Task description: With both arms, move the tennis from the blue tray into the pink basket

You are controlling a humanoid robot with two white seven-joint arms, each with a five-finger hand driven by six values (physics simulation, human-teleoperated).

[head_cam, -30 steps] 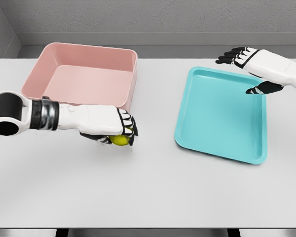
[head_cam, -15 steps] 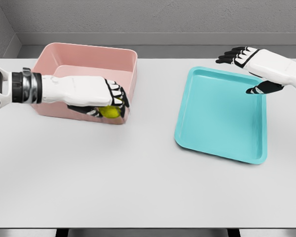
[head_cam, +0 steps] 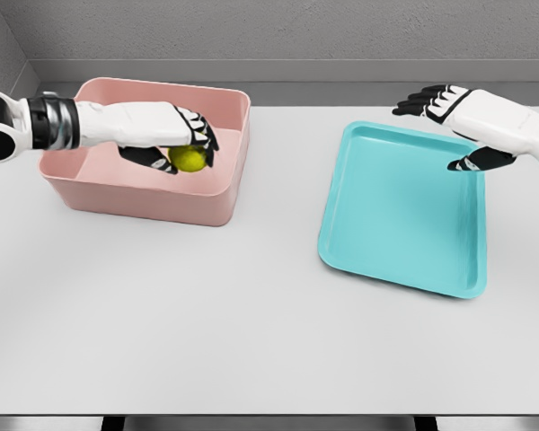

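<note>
The white surface point(head_cam: 251, 332) carries two containers. The pink basket point(head_cam: 144, 202) stands at the far left corner of the surface, with one long side turned to the front. It has high walls and rounded corners. The blue tray point(head_cam: 404, 224) lies on the right half of the surface, close to the far right corner. It is shallow, it is turned a little so that its sides are not parallel to the edges of the surface, and nothing lies in it. The basket and the tray are well apart, with bare surface between them.

The left arm comes in from the left edge and reaches across the basket. The left robot hand point(head_cam: 175, 139) is above the inside of the basket, nearer to its right wall, with the palm turned down. Its fingers are curled around the tennis ball point(head_cam: 189, 159), so this hand is grasping the ball. The ball is yellow-green and hangs under the palm, inside the outline of the basket. I cannot tell if it touches the bottom of the basket.

The right robot hand point(head_cam: 449, 121) hovers over the far right corner of the tray. Its fingers are spread and relaxed and point to the left, and it holds nothing.
</note>
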